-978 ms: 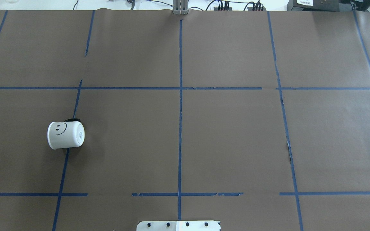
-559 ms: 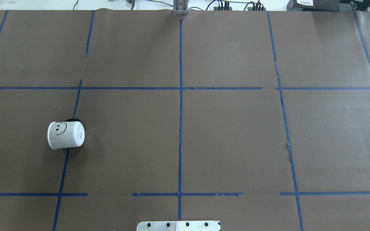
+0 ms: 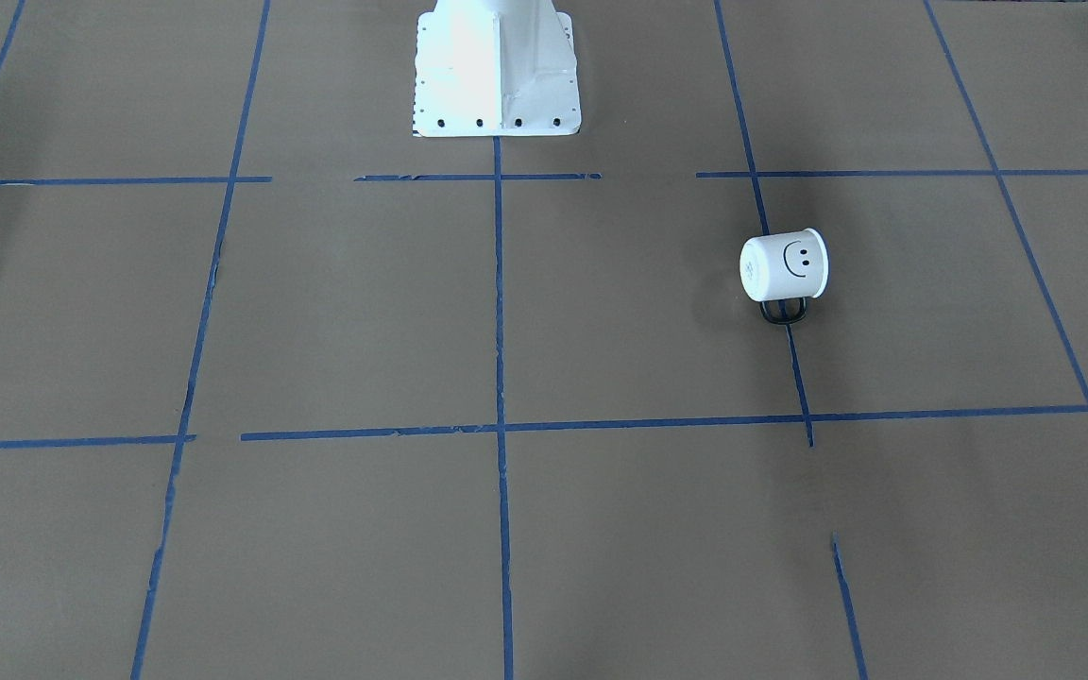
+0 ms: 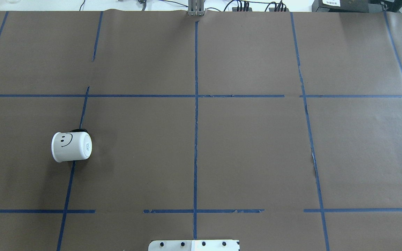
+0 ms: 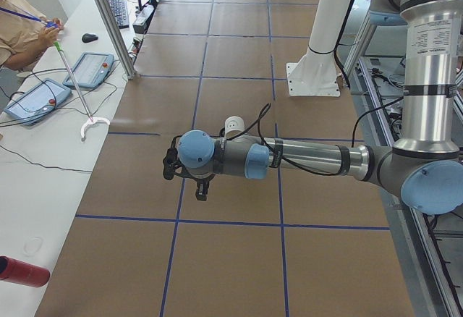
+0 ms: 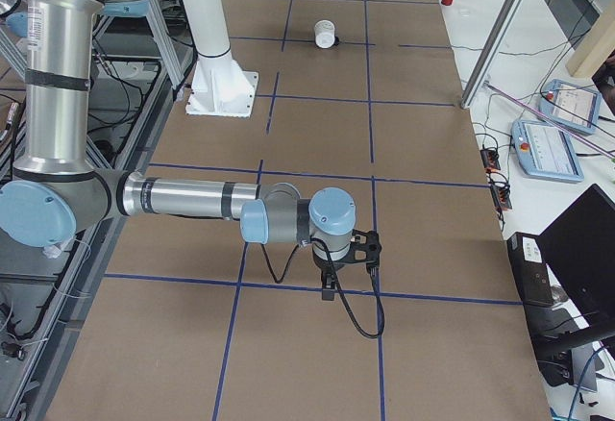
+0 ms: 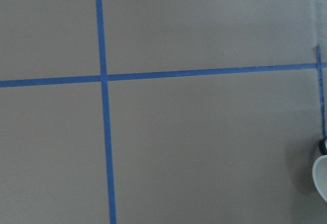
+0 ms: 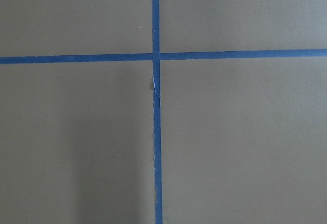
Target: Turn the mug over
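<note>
One mug [image 4: 71, 146], white, smooth, cylindrical, lies on its side across a blue tape line [image 4: 69, 184] at the robot's left of the brown-papered worktop [image 4: 250, 150], its black loop handle [image 3: 783, 312] against the paper. Two hands: left hand [image 5: 168, 166] hovers near it, right hand [image 6: 370, 248] well apart; both wide open

White smiley-face mug [image 4: 71, 146], black handle, lying on its side, on robot's left.

black smiley face drawn on side of mug [image 4: 71, 146], faint grey print on its base, too small to read, white label [image 4: 331, 2] on black box [image 4: 356, 6] at overhead view's top right, illegible, vertical print on left arm [image 5: 423, 38], blurred
</note>
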`<move>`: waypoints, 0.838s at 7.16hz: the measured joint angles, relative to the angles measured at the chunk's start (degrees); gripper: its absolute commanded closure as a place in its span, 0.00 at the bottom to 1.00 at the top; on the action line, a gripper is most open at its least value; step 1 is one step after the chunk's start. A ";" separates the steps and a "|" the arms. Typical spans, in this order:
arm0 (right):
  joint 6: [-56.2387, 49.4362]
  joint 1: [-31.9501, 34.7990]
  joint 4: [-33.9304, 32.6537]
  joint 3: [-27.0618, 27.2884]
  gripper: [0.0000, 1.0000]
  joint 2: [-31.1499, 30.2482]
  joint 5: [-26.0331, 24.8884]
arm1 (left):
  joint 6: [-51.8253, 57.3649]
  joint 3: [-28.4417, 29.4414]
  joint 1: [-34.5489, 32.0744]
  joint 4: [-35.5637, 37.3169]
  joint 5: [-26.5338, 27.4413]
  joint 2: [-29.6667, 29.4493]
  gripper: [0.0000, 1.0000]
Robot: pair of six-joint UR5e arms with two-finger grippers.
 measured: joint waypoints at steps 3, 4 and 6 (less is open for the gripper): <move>-0.01 0.00 0.00 0.00 0.00 0.00 0.00 | -21.94 5.10 3.87 -22.32 2.96 0.33 0.00; 0.01 0.00 0.00 0.00 0.00 0.00 0.00 | -29.04 6.26 5.80 -29.22 5.10 0.38 0.00; -0.02 0.00 0.00 0.00 0.00 0.00 0.00 | -42.15 8.94 9.91 -42.59 7.03 0.42 0.00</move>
